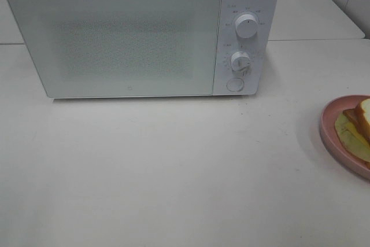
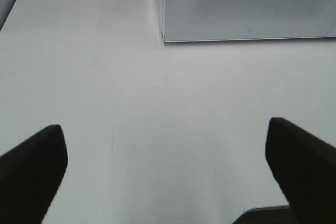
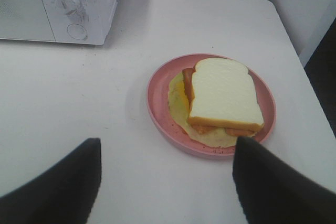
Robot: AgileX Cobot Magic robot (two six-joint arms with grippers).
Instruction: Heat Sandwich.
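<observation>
The sandwich (image 3: 223,95), pale bread with a brown crust over yellowish filling, lies on a round pink plate (image 3: 157,103). In the exterior high view the sandwich (image 1: 357,128) and plate (image 1: 329,134) sit at the right edge, partly cut off. The white microwave (image 1: 139,33) stands at the back with its door closed. My right gripper (image 3: 165,182) is open, hovering short of the plate with nothing between its fingers. My left gripper (image 2: 165,174) is wide open over bare table in front of the microwave (image 2: 247,3). Neither gripper shows in the exterior high view.
Two dials (image 1: 247,27) and a round button (image 1: 235,84) sit on the microwave's right panel. The white table (image 1: 173,166) has a seam behind the microwave. The table's right edge (image 3: 296,61) runs close to the plate.
</observation>
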